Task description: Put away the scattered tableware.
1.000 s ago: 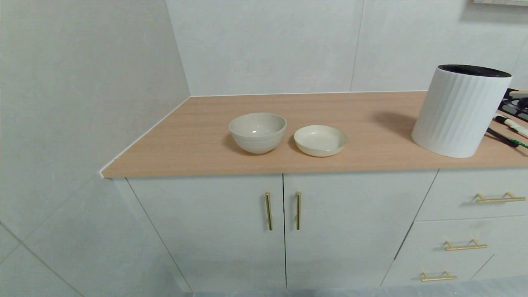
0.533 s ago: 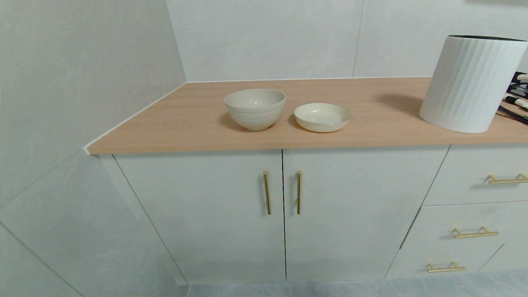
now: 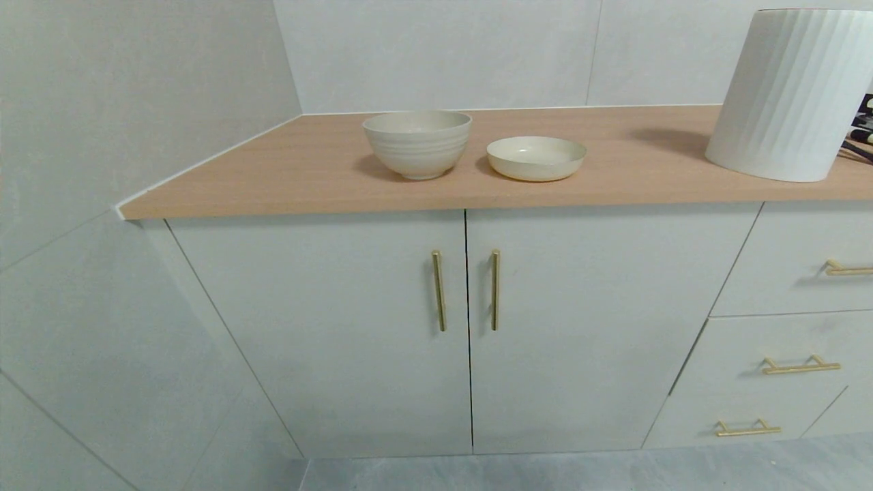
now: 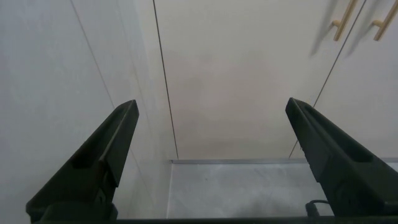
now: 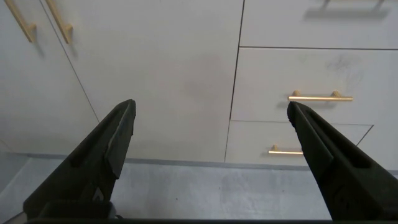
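Bowl (image 3: 417, 143) beside dish (image 3: 536, 157) on counter (image 3: 307, 179) — left tool (image 4: 210, 107), right tool (image 5: 210, 106) both spread, empty.

You have the right tool (image 5: 210, 107) facing the pale cabinet front, its two dark fingers (image 5: 102, 152) spread wide apart. Past the fingers you see a closed cabinet door (image 5: 155, 74) with two gold bar handles (image 5: 62, 22) standing upright side by side, and beside it a stack of closed drawers (image 5: 311, 71), each with a level gold drawer handle (image 5: 320, 96). Grey floor (image 5: 205, 193) runs along the foot of the cabinet.
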